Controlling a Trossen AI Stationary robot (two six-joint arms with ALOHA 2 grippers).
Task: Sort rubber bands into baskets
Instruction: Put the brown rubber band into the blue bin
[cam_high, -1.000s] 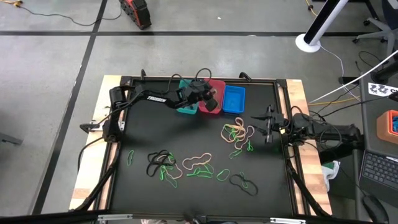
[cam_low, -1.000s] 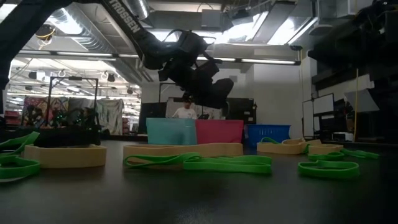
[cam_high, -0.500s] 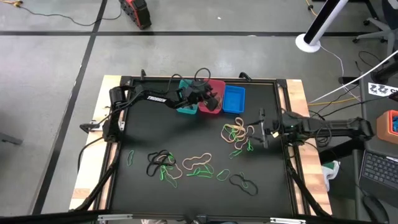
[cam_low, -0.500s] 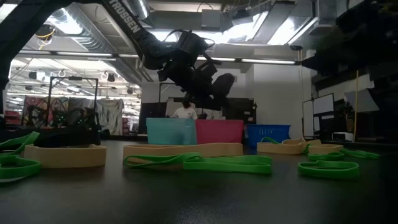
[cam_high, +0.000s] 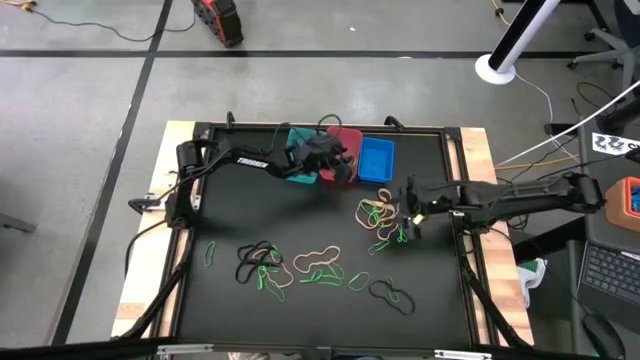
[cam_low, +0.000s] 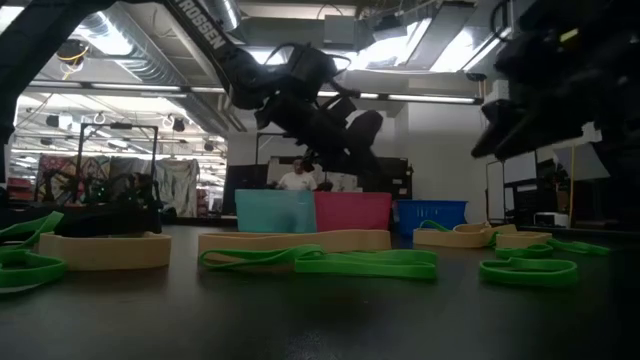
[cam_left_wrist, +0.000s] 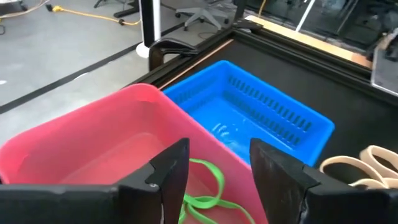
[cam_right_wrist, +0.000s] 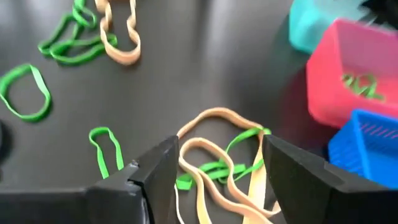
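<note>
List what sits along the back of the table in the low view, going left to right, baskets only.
Teal rectangular plastic basket → red-pink rectangular plastic basket → blue rectangular plastic basket. The three stand in a row.

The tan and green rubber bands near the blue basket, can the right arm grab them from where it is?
Probably yes. The right gripper is open, right beside the tangle of tan and green rubber bands, with other bands and the baskets close by but nothing in the way.
</note>
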